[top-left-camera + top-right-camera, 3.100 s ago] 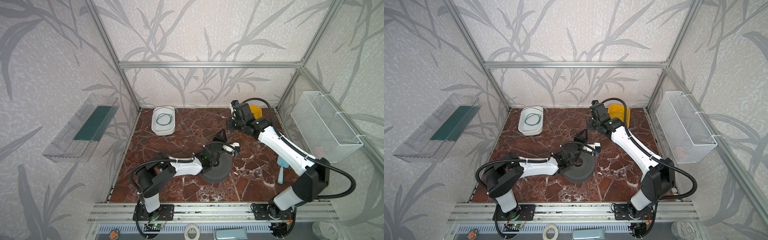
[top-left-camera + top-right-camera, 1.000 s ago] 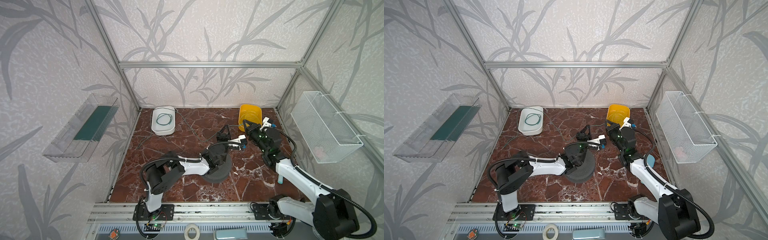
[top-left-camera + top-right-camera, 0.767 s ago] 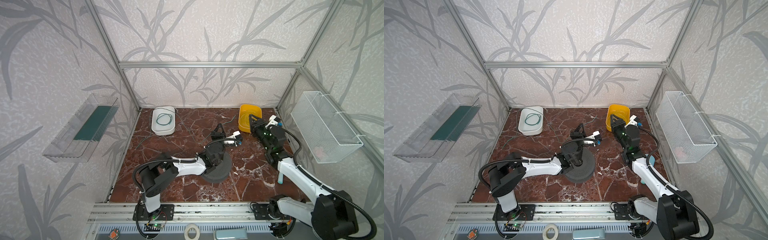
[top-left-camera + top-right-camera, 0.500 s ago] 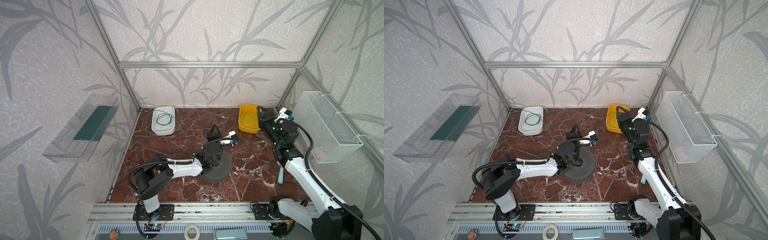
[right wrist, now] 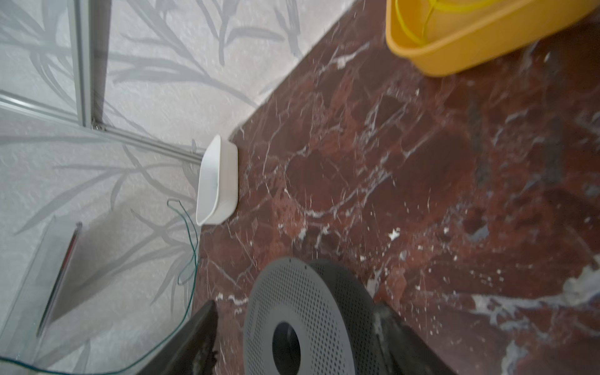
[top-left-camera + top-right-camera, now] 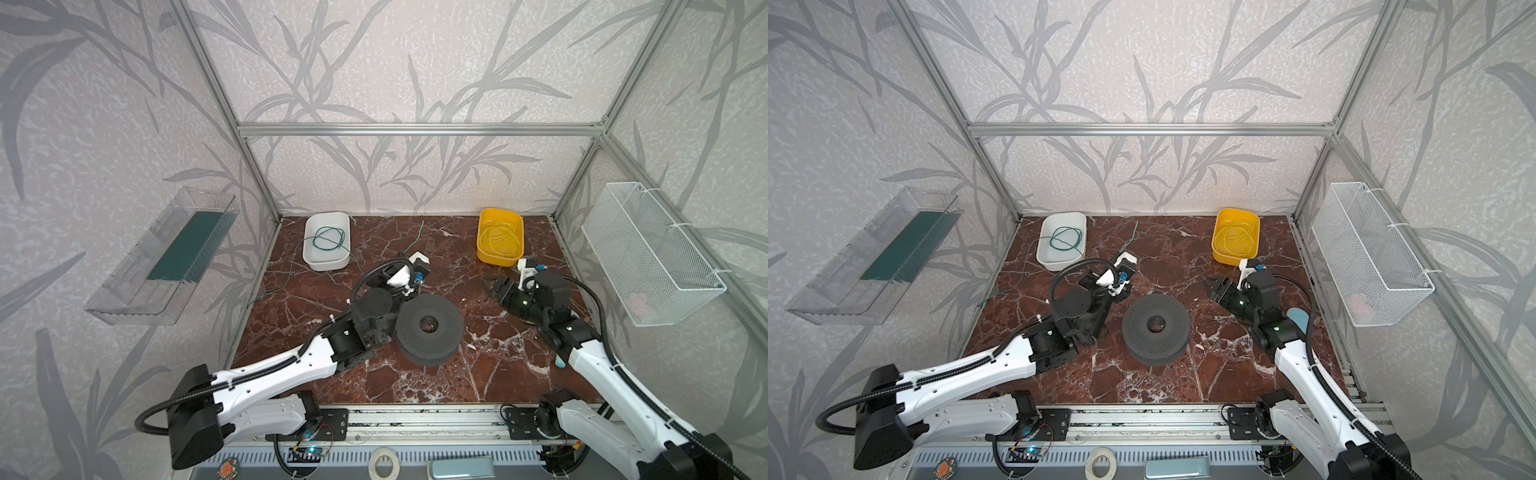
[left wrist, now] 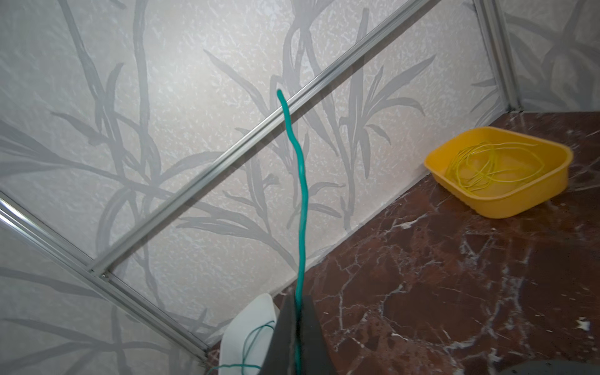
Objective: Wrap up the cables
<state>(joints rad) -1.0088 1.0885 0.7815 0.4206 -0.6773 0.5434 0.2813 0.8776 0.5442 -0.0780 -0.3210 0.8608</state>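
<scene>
Bright, even, diffuse light fills both sharp top views, leaving only soft shadows by the grey spool (image 6: pixel 446 328) on the marble floor (image 6: pixel 478 374), and the frame bars (image 6: pixel 419 129) splay toward the edges. The left wrist view is crisp far off, while the green cable (image 7: pixel 304 201) nearest the lens goes soft. The right wrist view is mostly clear, but the gripper fingers near the lens are blurred.
</scene>
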